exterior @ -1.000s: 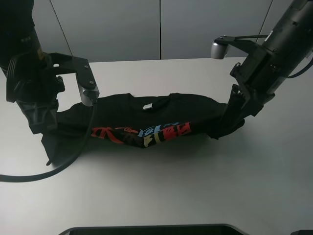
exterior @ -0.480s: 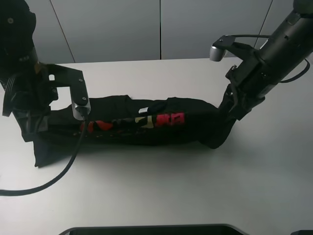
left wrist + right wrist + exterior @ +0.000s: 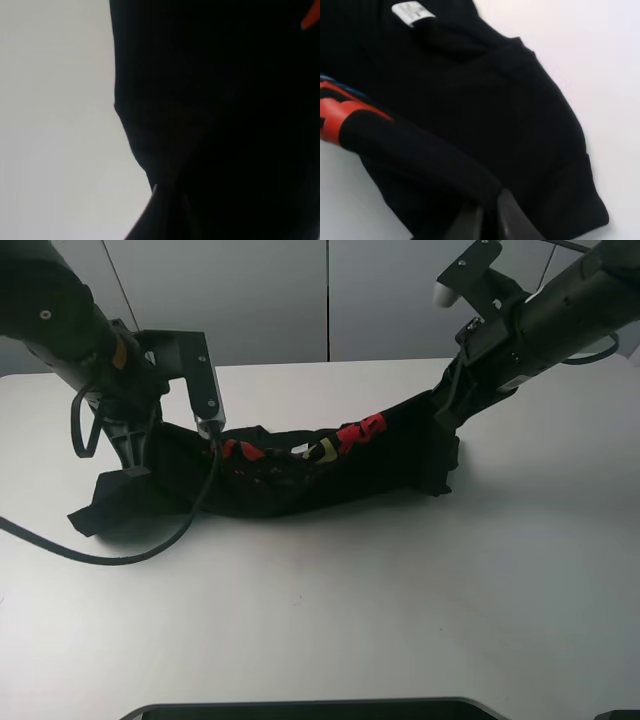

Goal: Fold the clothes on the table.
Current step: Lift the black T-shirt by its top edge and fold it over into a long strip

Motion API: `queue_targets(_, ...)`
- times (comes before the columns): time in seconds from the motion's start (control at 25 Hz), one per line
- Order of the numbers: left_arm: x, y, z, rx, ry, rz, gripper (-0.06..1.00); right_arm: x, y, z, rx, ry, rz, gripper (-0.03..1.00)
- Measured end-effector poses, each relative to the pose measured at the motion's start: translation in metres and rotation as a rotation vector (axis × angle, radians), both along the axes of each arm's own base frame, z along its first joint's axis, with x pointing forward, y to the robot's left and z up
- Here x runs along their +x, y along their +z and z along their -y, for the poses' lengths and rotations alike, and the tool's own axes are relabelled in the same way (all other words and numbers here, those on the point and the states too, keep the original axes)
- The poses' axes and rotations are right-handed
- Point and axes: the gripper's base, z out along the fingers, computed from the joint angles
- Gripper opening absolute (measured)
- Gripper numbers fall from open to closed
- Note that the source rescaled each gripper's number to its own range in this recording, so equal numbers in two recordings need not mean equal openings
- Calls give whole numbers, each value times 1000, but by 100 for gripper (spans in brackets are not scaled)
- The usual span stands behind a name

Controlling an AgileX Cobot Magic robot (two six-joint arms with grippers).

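- My left hand [image 3: 128,445], at the middle left of the high view, is closed on the left end of the black T-shirt [image 3: 300,475]; the cloth hangs from it and spreads down to the lower left, where its edge lies on the white counter [image 3: 400,590].
- My right hand [image 3: 447,400], at the upper right of the high view, is closed on the right end of the T-shirt, and stands higher in the frame than the left hand.
- The T-shirt is bunched into a long band stretched between my two hands, sagging in the middle; its lower edge meets the counter at the frame's centre.
- Red lettering [image 3: 362,428] and a yellow mark [image 3: 325,450] show along the upper fold of the band, right of centre.
- Left wrist view: black cloth [image 3: 215,100] fills the right part of the frame, with the counter [image 3: 55,125] on the left; my fingertips are dark against the cloth at the bottom edge, and I cannot make out the pinch itself.
- Right wrist view: my fingers [image 3: 507,215] pinch a fold of the T-shirt [image 3: 485,110] at the bottom centre; a white neck label [image 3: 412,12] lies at the upper left and red print [image 3: 340,117] at the left edge.
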Motion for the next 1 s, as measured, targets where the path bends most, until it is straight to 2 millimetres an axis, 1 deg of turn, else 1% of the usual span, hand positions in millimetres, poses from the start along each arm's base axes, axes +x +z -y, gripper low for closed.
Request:
queue_targets(0.08,5,-12,0,31,6,2,0,4,-3,0,-6,-5,20,1)
queue_targets(0.12,8,-18,0,43,21,1,0,6,-8,0,-12,-9,18,1)
queue_targets(0.24,15,-31,-1,87,54,28,0,15,-32,-1,-51,-7,-8,1)
queue_targets(0.36,21,-35,-3,107,91,83,0,24,-57,0,-92,-4,-20,1)
queue_targets(0.44,24,-34,-5,104,121,116,0,28,-65,0,-108,-11,-2,1)
queue_targets(0.56,29,-36,-13,95,156,128,0,34,-69,1,-127,-11,48,1)
queue_targets(0.72,37,-43,-23,69,183,118,0,40,-66,2,-137,-23,115,1)
queue_targets(1.0,42,-48,-21,6,153,126,0,58,-68,-1,-157,-8,179,1)
